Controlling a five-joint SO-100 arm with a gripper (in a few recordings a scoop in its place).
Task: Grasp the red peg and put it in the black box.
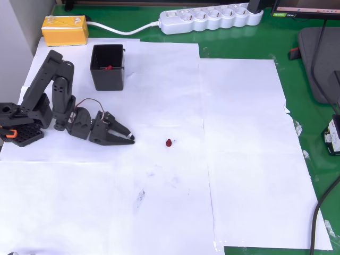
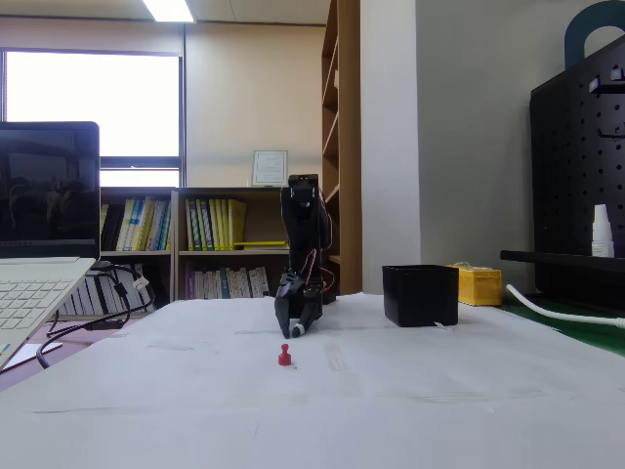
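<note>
The red peg (image 1: pixel 169 142) stands on the white paper near the middle of the table; in the fixed view the peg (image 2: pixel 284 356) is in front of the arm. My black gripper (image 1: pixel 131 139) rests low over the paper to the peg's left in the overhead view, tips pointing at it, a short gap away. Its fingers meet at the tips with nothing between them. The black box (image 1: pixel 107 66) stands upright at the back left, beyond the arm, with a small red bit showing inside. In the fixed view the box (image 2: pixel 420 295) is right of the gripper (image 2: pixel 296 330).
A yellow block (image 1: pixel 65 30) and a white power strip (image 1: pixel 210 18) lie along the far edge. The robot base with an orange tab (image 1: pixel 16 130) sits at the left edge. A laptop (image 2: pixel 39 283) stands at the left of the fixed view. White sheets (image 1: pixel 239 159) cover the green mat.
</note>
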